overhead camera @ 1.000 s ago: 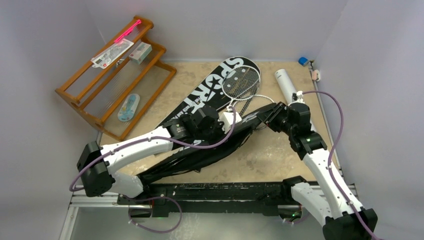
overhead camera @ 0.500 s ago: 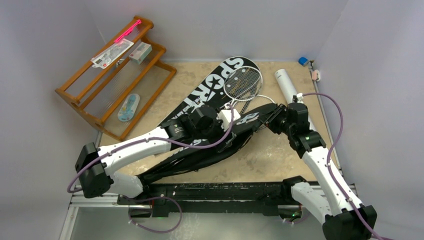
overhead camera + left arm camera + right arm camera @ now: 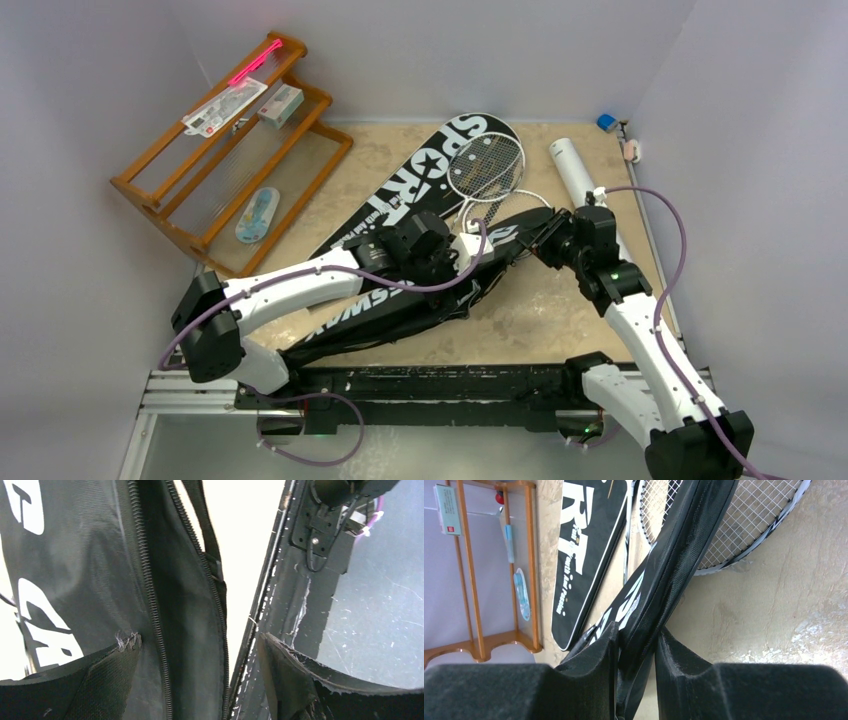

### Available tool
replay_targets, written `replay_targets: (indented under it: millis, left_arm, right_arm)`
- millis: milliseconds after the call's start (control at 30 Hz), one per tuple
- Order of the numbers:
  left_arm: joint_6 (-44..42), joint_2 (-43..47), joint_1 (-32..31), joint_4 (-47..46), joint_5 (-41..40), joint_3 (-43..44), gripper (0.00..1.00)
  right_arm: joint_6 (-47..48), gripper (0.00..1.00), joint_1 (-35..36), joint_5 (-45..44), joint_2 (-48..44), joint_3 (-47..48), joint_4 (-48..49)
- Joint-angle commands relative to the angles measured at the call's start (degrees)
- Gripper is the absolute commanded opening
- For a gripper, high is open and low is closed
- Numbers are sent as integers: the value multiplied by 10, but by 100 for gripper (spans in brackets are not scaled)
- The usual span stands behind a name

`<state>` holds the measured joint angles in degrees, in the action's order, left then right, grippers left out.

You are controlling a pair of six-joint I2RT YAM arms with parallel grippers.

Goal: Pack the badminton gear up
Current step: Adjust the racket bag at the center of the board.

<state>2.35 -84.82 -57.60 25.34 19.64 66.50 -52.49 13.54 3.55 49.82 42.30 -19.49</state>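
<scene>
The black CROSSWAY cover (image 3: pixel 372 306) lies slanted across the table's near half, with its far end raised. My right gripper (image 3: pixel 537 236) is shut on that end; in the right wrist view the cover's edge (image 3: pixel 674 565) is pinched between the pads of the right gripper (image 3: pixel 636 652). My left gripper (image 3: pixel 476 240) hovers over the cover's middle. It stands open (image 3: pixel 200 677) above the cover's unzipped seam (image 3: pixel 150 595), holding nothing. A white-framed racket (image 3: pixel 485 165) rests on the SPORT cover (image 3: pixel 415 185). The long white tube (image 3: pixel 571 168) lies at the far right.
An orange-brown wooden rack (image 3: pixel 230 160) with small packets and a pink stick leans in the far left corner. A small blue object (image 3: pixel 606 122) sits at the far right corner. The black base rail (image 3: pixel 430 385) runs along the near edge.
My left gripper has opened, let go of the cover and shifted slightly toward the near edge. The cover has settled flatter, and its white lettering now shows. The right gripper has kept its pinch.
</scene>
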Motion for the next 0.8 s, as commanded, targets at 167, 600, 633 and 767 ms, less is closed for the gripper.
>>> replay_targets:
  millis: [167, 600, 633, 767]
  left_arm:
    - [0, -14, -3, 14, -11, 33, 80]
    - [-9, -3, -52, 0, -179, 18, 82]
    - [-8, 0, -53, -6, -177, 15, 85]
    - [-4, -6, -63, -14, -192, 12, 87]
  right_arm:
    - [17, 23, 3, -4, 5, 24, 2]
    - [14, 24, 3, -12, 11, 34, -3]
    - [14, 24, 3, -13, 11, 35, -4]
    - [12, 24, 3, -11, 12, 37, -3]
